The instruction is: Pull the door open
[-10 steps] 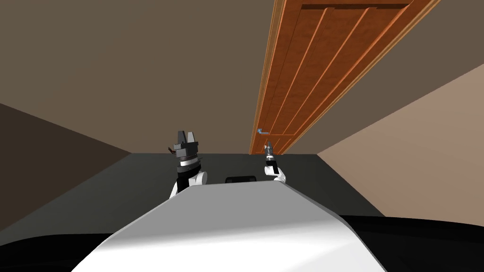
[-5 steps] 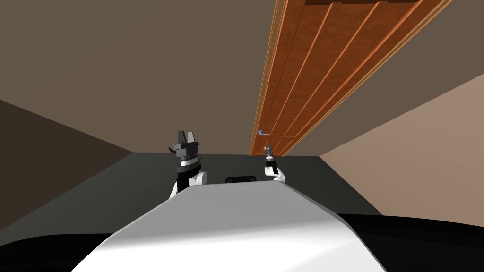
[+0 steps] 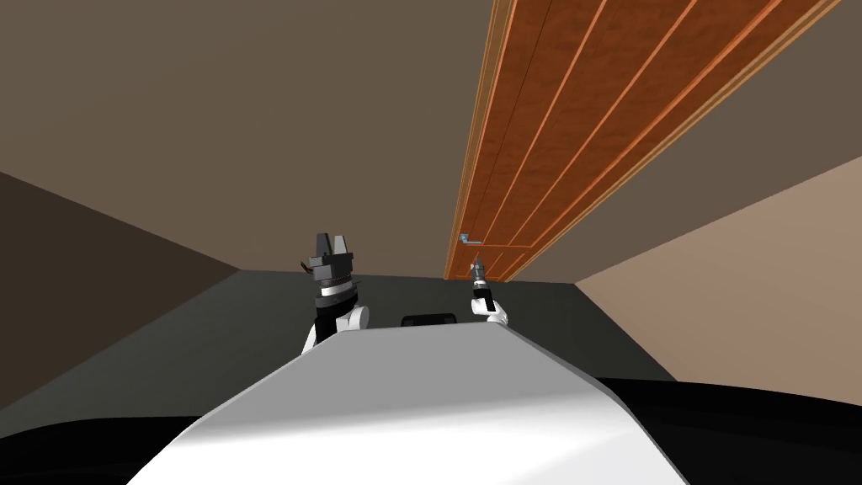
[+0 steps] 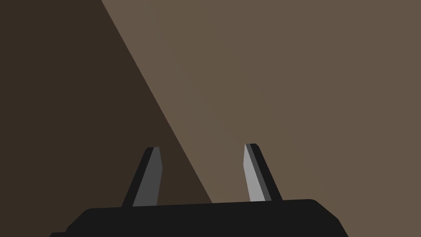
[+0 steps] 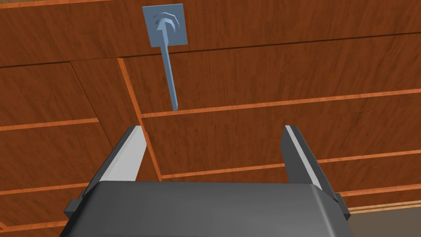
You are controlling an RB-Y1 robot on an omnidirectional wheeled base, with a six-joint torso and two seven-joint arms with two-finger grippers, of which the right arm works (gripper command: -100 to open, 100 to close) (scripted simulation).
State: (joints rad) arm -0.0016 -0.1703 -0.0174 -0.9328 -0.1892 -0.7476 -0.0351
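Dark grey floor [image 3: 210, 337], running up to brown walls [image 3: 252, 126] and the wooden door [image 3: 539, 168]

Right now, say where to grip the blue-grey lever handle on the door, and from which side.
I'd take the blue-grey lever handle on its thin straight bar, near the free end, far from its square plate. Come head-on at the reddish-brown panelled door, the open right gripper astride the bar.

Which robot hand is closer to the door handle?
The right gripper, open, aims at the door, close to its blue-grey handle. The left gripper, open too, faces plain wall off to the side.
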